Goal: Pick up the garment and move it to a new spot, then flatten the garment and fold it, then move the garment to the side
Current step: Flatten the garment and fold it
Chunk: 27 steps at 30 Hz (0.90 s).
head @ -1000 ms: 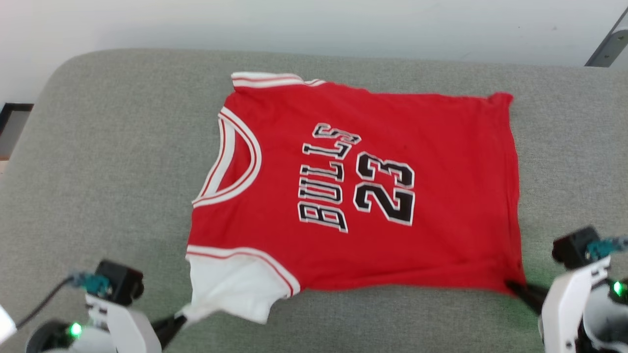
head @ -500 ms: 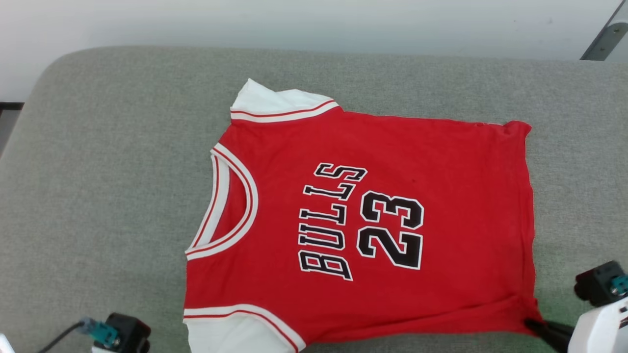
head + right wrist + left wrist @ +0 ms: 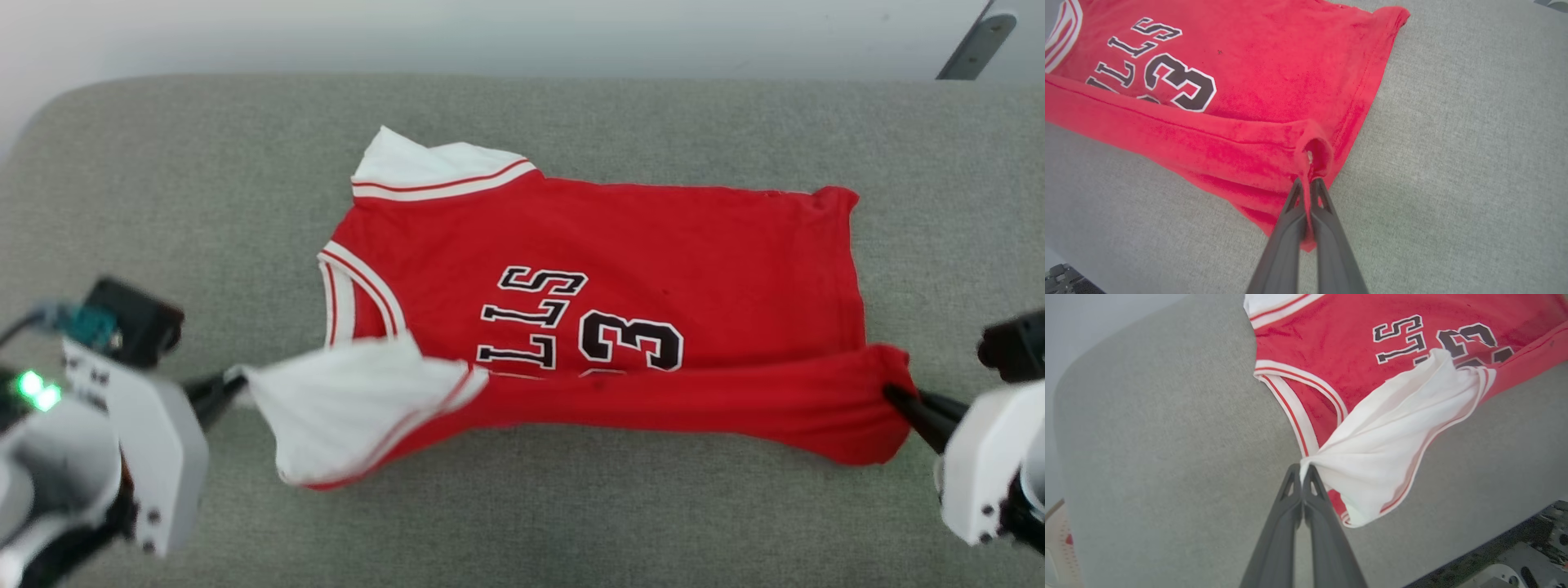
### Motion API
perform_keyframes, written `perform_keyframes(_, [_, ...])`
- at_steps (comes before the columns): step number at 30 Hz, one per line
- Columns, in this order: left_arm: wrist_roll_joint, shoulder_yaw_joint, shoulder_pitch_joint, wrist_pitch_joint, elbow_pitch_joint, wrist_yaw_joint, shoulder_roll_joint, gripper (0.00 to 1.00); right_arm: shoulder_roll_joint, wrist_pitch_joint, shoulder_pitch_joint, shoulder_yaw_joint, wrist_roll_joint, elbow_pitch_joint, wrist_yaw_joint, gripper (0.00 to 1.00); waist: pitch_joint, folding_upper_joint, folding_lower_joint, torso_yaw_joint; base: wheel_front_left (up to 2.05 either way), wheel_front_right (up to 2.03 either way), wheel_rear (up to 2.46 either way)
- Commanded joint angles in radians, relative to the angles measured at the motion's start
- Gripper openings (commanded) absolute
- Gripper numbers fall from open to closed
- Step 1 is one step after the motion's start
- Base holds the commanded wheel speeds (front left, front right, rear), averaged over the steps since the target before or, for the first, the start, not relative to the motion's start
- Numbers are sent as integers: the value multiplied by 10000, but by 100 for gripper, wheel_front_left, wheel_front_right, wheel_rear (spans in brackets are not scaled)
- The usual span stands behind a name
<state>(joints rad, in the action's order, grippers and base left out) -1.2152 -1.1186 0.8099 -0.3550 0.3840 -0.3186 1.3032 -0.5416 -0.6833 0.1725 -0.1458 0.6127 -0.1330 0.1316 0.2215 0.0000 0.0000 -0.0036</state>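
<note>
The garment lies on the grey cushion with its long axis running 9 to 3 o'clock in our head view, collar toward 9 and hem toward 3. That axis is what the fold turns on. It runs nearly parallel to the line between our two grippers, so the near long edge is strung between them.

Our left gripper is clenched on the tip of the near white sleeve, at the 9 o'clock end of that edge. Our right gripper is clamped on the near hem corner, at the 3 o'clock end (the red cloth bunches into a small loop just past the fingertips in the right wrist view). Between them the near edge is raised off the cushion as a red band, and it already hides the lower part of the lettering and number.

From both grippers the rest of the garment lies toward 12 o'clock, flat, with the far sleeve at its 11 o'clock corner. Neither arm is nearer, since each holds its own end.

We judge that the fold calls for carrying both ends evenly toward 12. If one side leads, the crease would likely skew off the long axis.
</note>
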Motion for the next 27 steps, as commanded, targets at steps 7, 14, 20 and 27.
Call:
perform_keyframes(7, [1246,100,1825,-512,-3143,1969,-1982,0,561,27,1713,-427,-746,1391,-19,0,411,0,0,-214,0,0,0])
perform_keyframes(14, [1474,-263,2408,-732,-5505,3034,-3523,0,966,217,2722,-1060,-818,2653,-19,0,721,0,0,-297,0,0,0])
perform_keyframes(20, [1110,-548,2364,-958,-7571,3685,-4770,0,1161,399,3437,-1719,-760,3711,-17,0,922,0,0,-331,0,0,0])
perform_keyframes(27, [522,-702,2186,-1591,-9501,3961,-5715,0,1302,201,3990,-2296,-472,4497,-17,0,933,0,0,-382,0,0,0])
